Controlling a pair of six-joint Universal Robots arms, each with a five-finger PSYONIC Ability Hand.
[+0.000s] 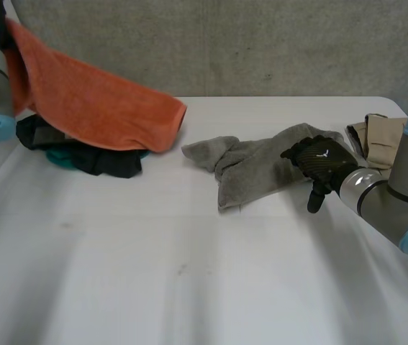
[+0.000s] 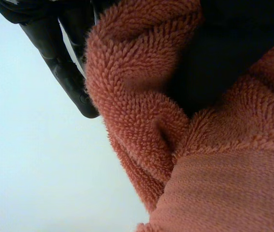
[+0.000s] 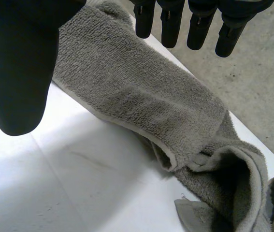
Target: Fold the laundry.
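2 risks: the orange towel (image 1: pixel 103 100), lifted far left in the left hand's grip, may slip onto the dark pile (image 1: pixel 96 159); the released right hand (image 1: pixel 319 162), over the right end of the grey towel (image 1: pixel 261 169), may bunch it.

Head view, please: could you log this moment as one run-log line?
left hand: grips orange towel above dark clothes pile | right hand: open over grey towel | fold: not yet done

Head camera overlooks the table (image 1: pixel 189 287); wrist cameras sit close (right shares the grey towel (image 1: pixel 255 169)).
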